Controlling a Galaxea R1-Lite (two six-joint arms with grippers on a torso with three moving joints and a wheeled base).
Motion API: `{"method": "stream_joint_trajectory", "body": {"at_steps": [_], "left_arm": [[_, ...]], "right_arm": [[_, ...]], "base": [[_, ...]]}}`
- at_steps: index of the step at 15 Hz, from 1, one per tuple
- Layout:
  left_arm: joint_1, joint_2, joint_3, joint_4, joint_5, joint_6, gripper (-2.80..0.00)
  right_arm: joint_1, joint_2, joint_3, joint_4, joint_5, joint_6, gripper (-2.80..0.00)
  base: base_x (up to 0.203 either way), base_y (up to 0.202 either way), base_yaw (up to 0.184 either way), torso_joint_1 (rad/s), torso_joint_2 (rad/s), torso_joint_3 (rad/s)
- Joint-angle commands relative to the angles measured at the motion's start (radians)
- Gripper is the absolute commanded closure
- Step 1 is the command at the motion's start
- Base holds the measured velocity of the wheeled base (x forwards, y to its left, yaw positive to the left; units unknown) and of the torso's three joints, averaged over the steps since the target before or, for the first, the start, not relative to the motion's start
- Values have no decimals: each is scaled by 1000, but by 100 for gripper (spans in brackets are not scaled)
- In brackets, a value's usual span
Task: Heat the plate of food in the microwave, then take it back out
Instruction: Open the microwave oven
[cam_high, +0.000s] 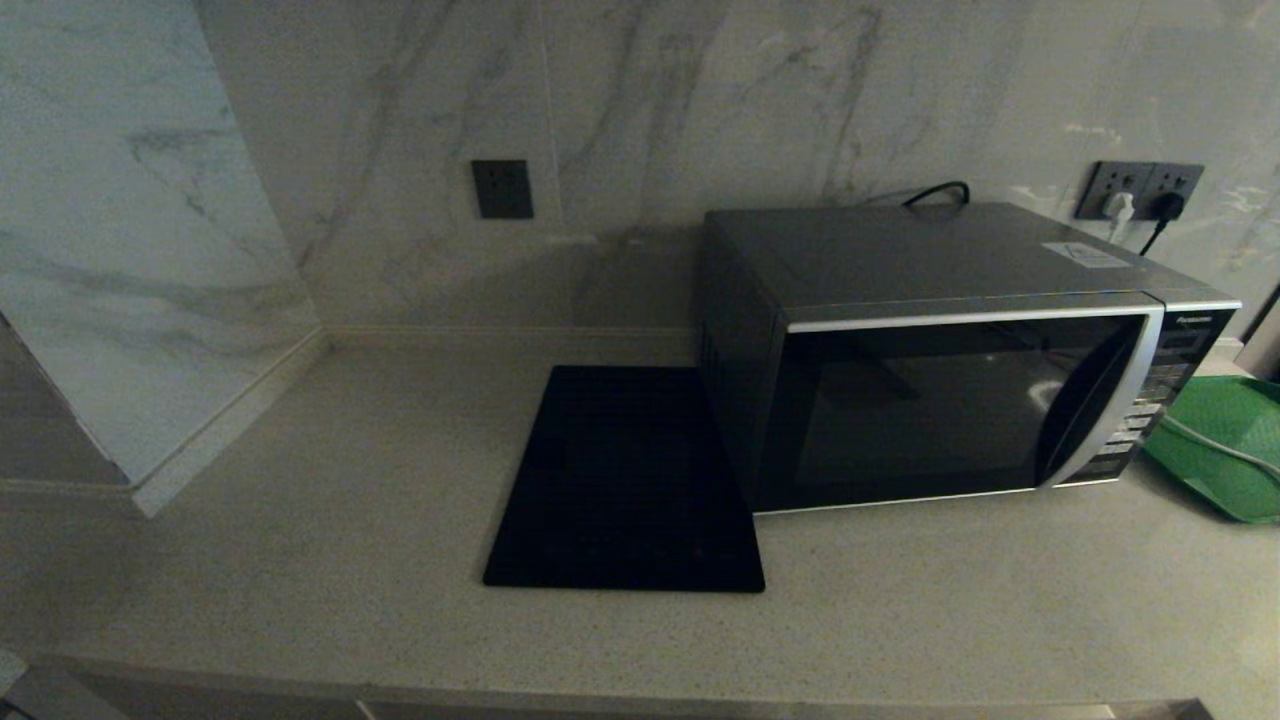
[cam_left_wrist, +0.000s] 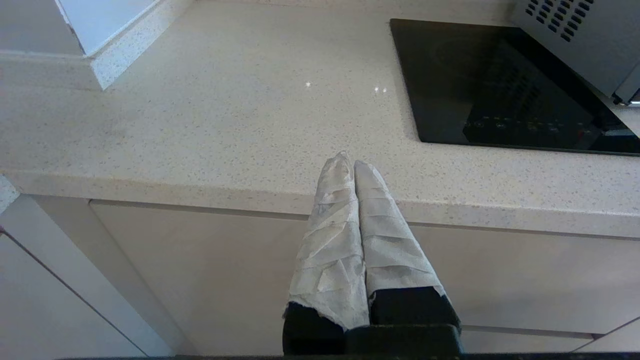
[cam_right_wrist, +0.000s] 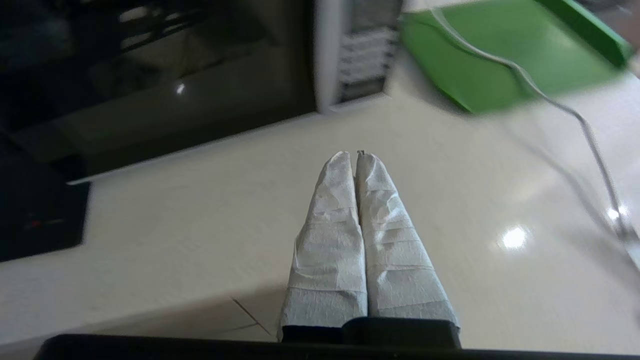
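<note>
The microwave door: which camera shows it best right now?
The head view: the microwave shows whole there, its dark glass door shut. The right wrist view catches only part of the door, blurred, beyond the shut right gripper. The left wrist view shows just a vented corner of its casing.

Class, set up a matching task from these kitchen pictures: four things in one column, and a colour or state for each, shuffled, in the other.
Things:
1. microwave
2. mat
3. tray
4. right tool

Colour or state:
A. green, right of the microwave
B. shut, holding nothing, above the counter
C. flat and black, left of the microwave
D. door closed

Pairs: 1-D, 2-C, 3-A, 4-B
</note>
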Motion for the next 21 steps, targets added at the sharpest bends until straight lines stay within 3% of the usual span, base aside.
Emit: {"method": "stream_joint_trajectory", "body": {"at_steps": [1,4,7,11,21], "left_arm": [[0,0,0,0,1,-1,0],[0,0,0,0,1,0,0],[0,0,0,0,1,-1,0],[0,0,0,0,1,-1,0],[0,0,0,0,1,0,0]], "right_arm": [[196,303,-97,-41,-113,1,0],[351,548,-184,-176,-261,3,0],[432,717,-283,-250,-336,7,0],[458,829,-399,-262,-365,17,0],[547,1038,-538,-263,-414,29,0]], "base": [[0,0,0,0,0,0],[0,0,0,0,0,0],[0,0,0,0,0,0],[0,0,0,0,0,0],[0,0,0,0,0,0]]}}
